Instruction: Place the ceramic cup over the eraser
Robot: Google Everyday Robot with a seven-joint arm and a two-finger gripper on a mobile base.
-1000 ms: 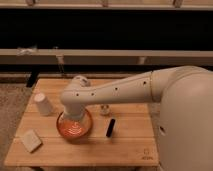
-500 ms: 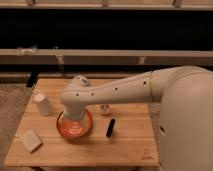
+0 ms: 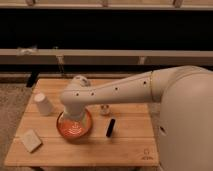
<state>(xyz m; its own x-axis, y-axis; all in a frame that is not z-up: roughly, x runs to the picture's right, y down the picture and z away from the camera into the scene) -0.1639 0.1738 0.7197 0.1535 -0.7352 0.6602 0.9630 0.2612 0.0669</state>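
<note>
The ceramic cup [image 3: 43,104] is off-white and stands upside down near the left edge of the wooden table [image 3: 130,150]. Right of centre on the table lies the eraser [image 3: 110,127], a slim black bar. My white arm reaches in from the right, and its end hangs over the orange bowl [image 3: 86,131]. There the gripper [image 3: 75,116] points down, mostly hidden behind the wrist, between the cup and the eraser. It holds nothing and touches neither of them.
A tiny white shaker-like figure [image 3: 104,109] stands just behind the eraser. A pale beige block [image 3: 31,140] lies at the front left corner. Behind the table runs a dark wall with a light rail [image 3: 100,52].
</note>
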